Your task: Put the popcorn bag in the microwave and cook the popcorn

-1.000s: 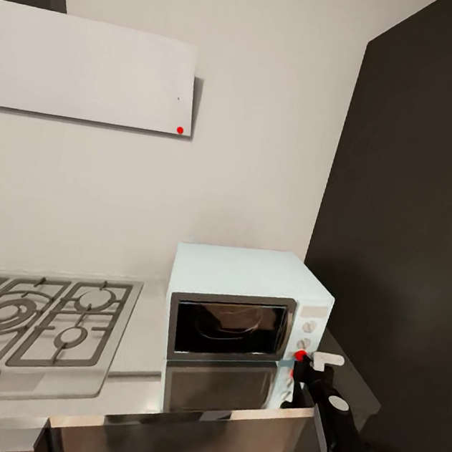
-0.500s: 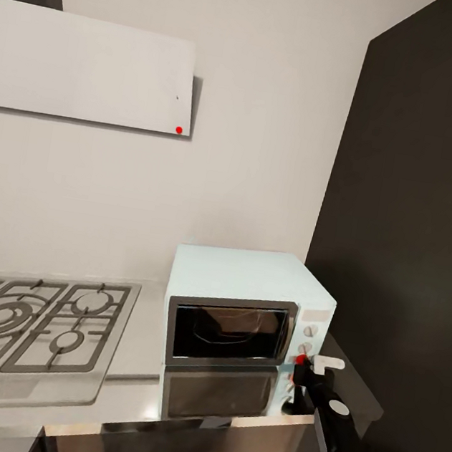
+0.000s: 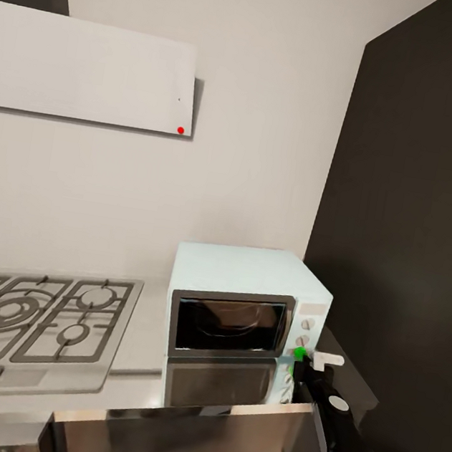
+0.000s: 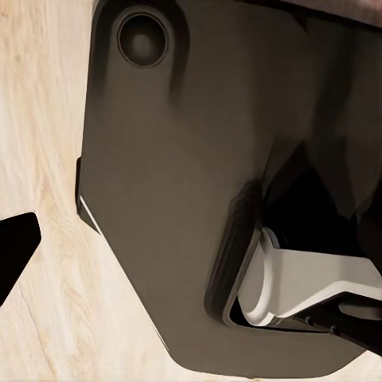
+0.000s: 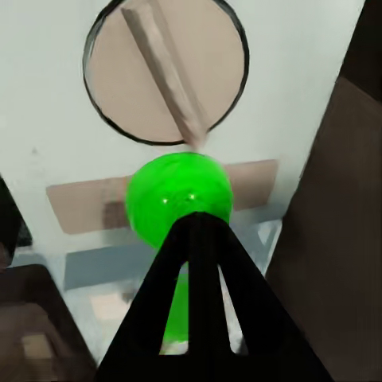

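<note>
gas hob [image 3: 31, 320] set into the left part of the table [image 3: 143, 344], steel with grey grates, nothing on it; flat white extractor hood [image 3: 90, 72] on the wall above, a small red dot at its lower right corner; microwave [image 3: 241, 315] stands at the right end of the table, close against the dark tall cabinet [image 3: 409, 210]; door shut; a brownish shape shows dimly behind the glass, judged to be the popcorn bag [image 3: 230, 321], though the label cannot be read; popcorn itself cannot be made out.

right pincer [image 3: 302, 363] is at the microwave's control panel, its dark fingertips touching the indicator dot [image 5: 180, 199] just below the lowest knob [image 5: 165, 68]; the dot shows green; in the right wrist view the two fingers meet at a point on the dot, so the pincer is closed and holds nothing; left pincer hangs low over the wood floor [image 4: 40, 239] beside the robot's dark base [image 4: 183, 159]; whether its jaws are apart or together cannot be told.

step in hand: switching on; judged to be engaged, given the green dot; next move calls for drawing the right arm straight back without turning a knob or nudging the door, then waiting for the heating.
</note>
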Controlling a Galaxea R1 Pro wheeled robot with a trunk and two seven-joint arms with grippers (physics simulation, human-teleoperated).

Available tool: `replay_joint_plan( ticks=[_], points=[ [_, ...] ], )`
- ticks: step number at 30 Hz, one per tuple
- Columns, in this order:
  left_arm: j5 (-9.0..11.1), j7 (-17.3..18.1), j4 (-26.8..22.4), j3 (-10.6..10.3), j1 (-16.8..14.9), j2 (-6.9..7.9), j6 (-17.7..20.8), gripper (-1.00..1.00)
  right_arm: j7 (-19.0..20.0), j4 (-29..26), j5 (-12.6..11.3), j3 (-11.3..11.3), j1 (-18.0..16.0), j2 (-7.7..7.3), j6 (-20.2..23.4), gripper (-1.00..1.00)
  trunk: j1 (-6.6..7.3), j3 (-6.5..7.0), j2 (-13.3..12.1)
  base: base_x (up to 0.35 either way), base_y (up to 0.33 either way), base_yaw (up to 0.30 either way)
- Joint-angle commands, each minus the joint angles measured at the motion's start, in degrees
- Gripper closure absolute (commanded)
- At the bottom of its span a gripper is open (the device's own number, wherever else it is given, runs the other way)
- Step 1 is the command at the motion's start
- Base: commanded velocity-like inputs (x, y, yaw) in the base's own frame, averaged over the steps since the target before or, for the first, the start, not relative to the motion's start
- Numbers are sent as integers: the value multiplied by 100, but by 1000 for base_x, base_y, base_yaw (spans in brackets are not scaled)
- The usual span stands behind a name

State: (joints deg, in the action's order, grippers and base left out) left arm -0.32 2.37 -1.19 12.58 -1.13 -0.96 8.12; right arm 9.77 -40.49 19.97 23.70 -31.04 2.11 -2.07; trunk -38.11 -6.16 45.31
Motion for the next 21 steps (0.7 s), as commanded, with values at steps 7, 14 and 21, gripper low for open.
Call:
replay_joint_plan(
  ticks=[7, 14, 21],
  points=[
    [-3, 15, -13, 38, -1, -1, 34, -100, 51, -2, 59, 45, -7, 9, -22, 100, 3, -10, 7, -248, 0, 0],
    [-3, 14, -13, 41, 0, -1, 32, -100, 51, -11, 59, 38, -7, 9, -59, -100, 3, -10, 7, -8, 0, 0],
    [-3, 17, -13, 38, -1, -1, 32, -100, 51, -8, 59, 30, -7, 9, -560, -100, 3, -10, 7, -14, 0, 0]
  ],
)
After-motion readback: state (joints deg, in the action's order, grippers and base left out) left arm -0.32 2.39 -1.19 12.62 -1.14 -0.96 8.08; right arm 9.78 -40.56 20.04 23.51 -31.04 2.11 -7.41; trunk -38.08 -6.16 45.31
